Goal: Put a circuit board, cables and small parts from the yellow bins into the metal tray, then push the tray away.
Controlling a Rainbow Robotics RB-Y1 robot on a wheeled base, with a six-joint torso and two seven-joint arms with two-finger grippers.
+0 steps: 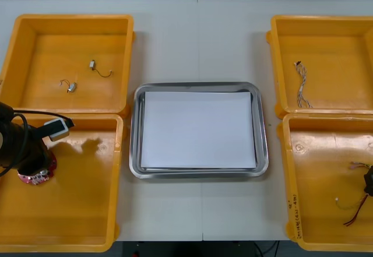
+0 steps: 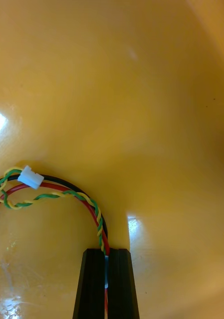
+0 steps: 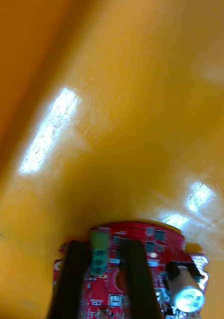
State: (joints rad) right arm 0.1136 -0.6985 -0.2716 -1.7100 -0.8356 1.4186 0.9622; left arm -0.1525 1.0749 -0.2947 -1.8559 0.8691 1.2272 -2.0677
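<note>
table (image 1: 198, 41): spanning the whole front view, carrying bins at both sides and leaving the middle free for the tray.
yellow bins: sitting in pairs, upper-left bin (image 1: 35, 47) over lower-left bin (image 1: 70, 210) down the left of the frame, upper-right bin (image 1: 338, 41) over lower-right bin (image 1: 326, 169) down the right, putting stock within reach of each arm.
metal tray (image 1: 135, 134): lying dead centre between the bins, white inside, holding nothing, so loading looking barely begun.
left gripper (image 3: 103, 246): working low in the lower-left bin at the left edge of the frame, fingers standing narrowly apart and closing on the board across its green block (image 3: 97, 256), likely for a firm lift.
red circuit board (image 1: 42, 174): peeking out beneath the left gripper, resting on or just above the bin floor, hard to call which.
right gripper (image 2: 107, 251): reaching into the lower-right bin at the right edge of the frame, fingers nearly together, pinching cable strands between them.
red and yellow cable (image 2: 52, 192): looping away from the right gripper over the bin floor, white plug (image 2: 31, 177) on the loop, the free length probably trailing on any lift.
blue and white cable (image 1: 302, 88): lying untouched in the upper-right bin.
small metal parts (image 1: 92, 64): waiting as a pair in the upper-left bin, well apart from both grippers.
</note>
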